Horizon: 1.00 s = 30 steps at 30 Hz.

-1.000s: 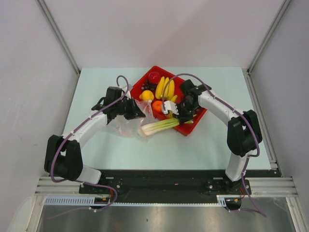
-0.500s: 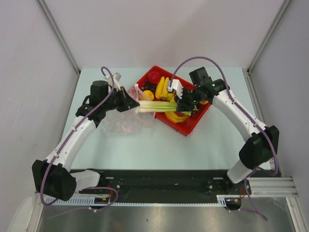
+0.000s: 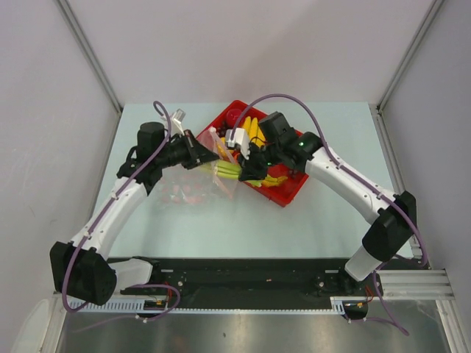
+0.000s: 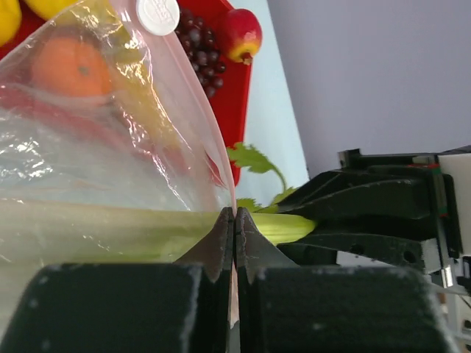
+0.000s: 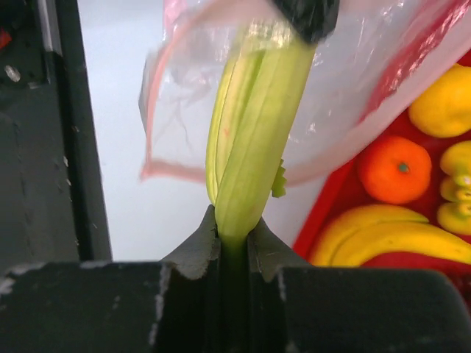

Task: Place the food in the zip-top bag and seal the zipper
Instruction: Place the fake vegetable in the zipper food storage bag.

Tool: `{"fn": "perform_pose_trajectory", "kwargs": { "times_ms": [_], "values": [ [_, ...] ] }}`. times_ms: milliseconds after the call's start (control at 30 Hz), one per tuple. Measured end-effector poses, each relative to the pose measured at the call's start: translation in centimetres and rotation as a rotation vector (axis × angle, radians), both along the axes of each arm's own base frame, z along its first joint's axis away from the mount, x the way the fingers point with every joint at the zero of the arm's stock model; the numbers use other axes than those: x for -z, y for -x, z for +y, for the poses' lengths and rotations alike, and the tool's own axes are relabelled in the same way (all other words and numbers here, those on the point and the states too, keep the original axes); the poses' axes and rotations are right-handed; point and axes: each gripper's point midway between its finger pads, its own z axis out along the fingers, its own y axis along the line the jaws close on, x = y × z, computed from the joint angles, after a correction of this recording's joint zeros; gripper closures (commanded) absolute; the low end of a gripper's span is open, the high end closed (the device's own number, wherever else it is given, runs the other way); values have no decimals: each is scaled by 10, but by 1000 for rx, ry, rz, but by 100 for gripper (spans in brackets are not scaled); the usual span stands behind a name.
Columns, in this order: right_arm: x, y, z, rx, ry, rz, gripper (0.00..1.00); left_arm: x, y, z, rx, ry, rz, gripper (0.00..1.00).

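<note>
Poking into the mouth of the zip-top bag (image 4: 96, 147) just left of the red tray (image 3: 283, 200), the leek-like stalk (image 5: 250, 125) looks light, stiff and slick, best held near its green end, where the right gripper (image 5: 234, 243) clamps it. The left gripper (image 4: 234, 228) pinches the bag's flimsy rim beside the tray.

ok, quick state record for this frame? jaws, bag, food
left jaws: shut on bag edge, holding the mouth up
right jaws: shut on stalk
stalk: partly inside the bag mouth
zipper: open
tray: holds bananas, orange, lemon, apple, grapes
</note>
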Motion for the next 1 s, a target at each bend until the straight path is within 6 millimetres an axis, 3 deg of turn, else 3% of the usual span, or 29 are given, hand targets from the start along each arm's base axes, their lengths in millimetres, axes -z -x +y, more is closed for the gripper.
{"fn": "perform_pose_trajectory", "kwargs": {
  "times_ms": [100,300,567,700,900,933,967,1000],
  "values": [
    [-2,-2,15,53,-40,41,100,-2,3,-5,13,38,17,100],
    [1,-29,31,230,-158,223,100,-4,6,-12,33,102,40,100],
    [-17,-52,48,361,-442,493,100,-8,10,-17,53,161,65,100],
    [-10,-49,56,402,-509,584,100,-14,10,-19,49,184,66,100],
    [-17,-42,84,448,-582,583,99,-26,9,-22,50,241,70,99],
    [-17,-41,88,454,-585,578,94,-28,8,-22,48,247,71,100],
    [-17,-39,91,458,-587,572,76,-29,8,-22,47,252,70,100],
    [-16,-37,94,463,-583,569,67,-30,8,-22,46,256,70,100]
  ]
}}
